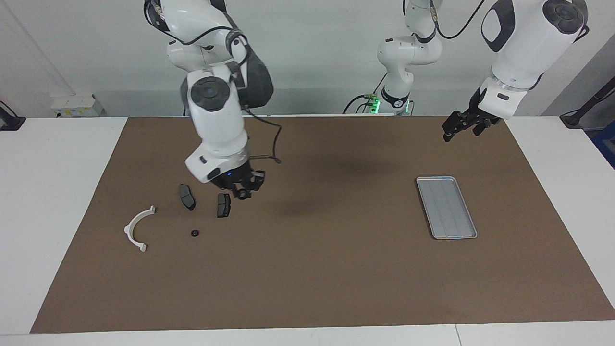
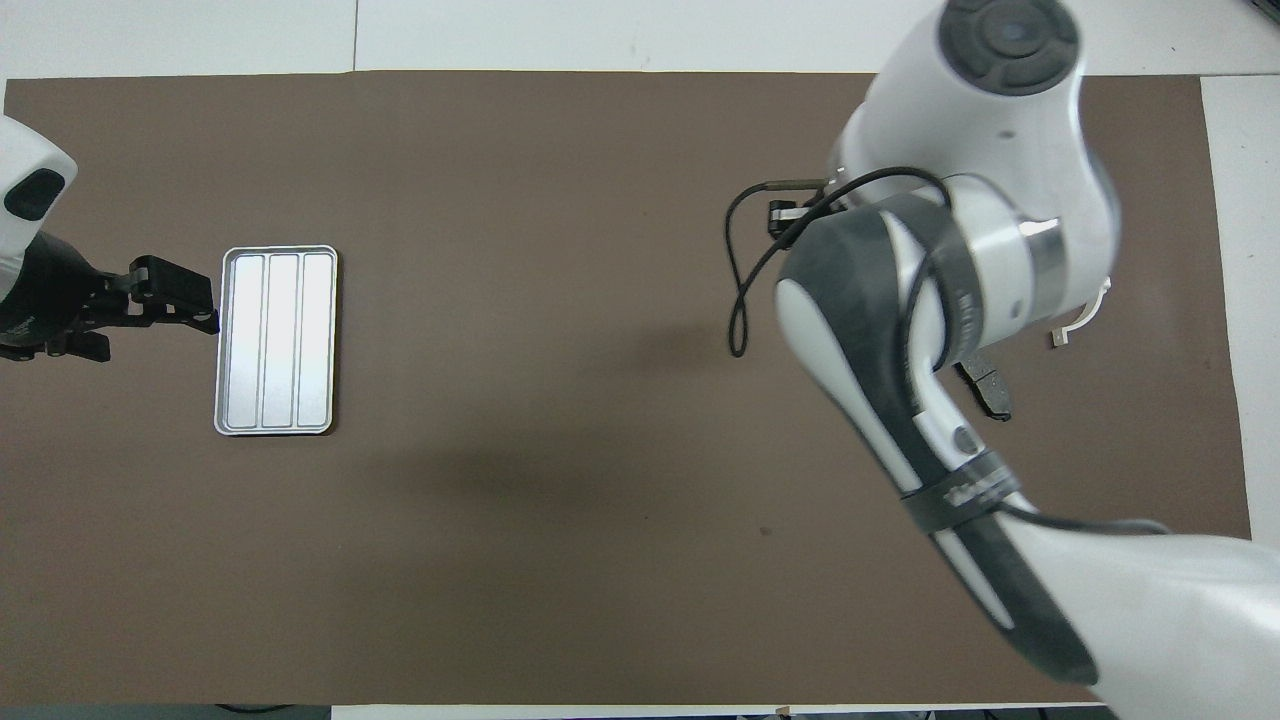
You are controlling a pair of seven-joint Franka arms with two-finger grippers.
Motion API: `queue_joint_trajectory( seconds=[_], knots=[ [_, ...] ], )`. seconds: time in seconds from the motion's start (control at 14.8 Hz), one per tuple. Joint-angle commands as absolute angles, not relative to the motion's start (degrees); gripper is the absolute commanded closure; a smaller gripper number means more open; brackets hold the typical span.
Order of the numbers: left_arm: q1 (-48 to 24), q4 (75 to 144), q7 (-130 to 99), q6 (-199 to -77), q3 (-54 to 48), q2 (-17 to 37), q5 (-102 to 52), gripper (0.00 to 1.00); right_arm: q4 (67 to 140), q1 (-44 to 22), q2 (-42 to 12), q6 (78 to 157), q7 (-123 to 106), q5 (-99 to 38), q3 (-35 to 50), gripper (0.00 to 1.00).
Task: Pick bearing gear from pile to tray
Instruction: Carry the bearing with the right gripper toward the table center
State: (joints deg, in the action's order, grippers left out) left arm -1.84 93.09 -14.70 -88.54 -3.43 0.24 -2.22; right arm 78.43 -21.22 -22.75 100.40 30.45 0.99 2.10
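bracket [image 1: 137,228] lying at the right arm's end of the table, tiny black piece [image 1: 194,233] near it, two brake pads [image 1: 187,196], right gripper [image 1: 243,189] raised just beside them, jaws pinching a small dark gear [image 1: 241,194], tray [image 1: 446,207] well apart, left gripper [image 1: 457,127] waiting above the table, jaws wide

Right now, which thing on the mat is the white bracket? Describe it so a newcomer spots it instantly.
Start at the brown mat and go to the right arm's end, where the small parts lie. Farther from the robots than the two dark brake pads and beside the tiny black round piece lies the white bracket. It is the only white part, and the only half-ring.
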Motion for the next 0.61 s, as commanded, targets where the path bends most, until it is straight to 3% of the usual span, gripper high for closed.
queue_joint_trajectory(
  seconds=[0.0,0.2,0.54],
  knots=[
    [-1.58,94.39,-14.33,-88.24,-3.52,-1.23,-2.72,0.0,77.69,-28.01,-23.03,100.55,39.97,0.62,2.02,0.99],
    [-1.58,94.39,-14.33,-88.24,-3.6,-1.23,-2.72,0.0,81.11,-31.81,-23.2,104.92,43.76,-0.35,2.28,0.99],
    [-1.58,94.39,-14.33,-88.24,-3.52,-1.23,-2.72,0.0,89.64,-32.34,-23.64,114.94,43.77,-0.79,2.37,0.98]
  ],
)
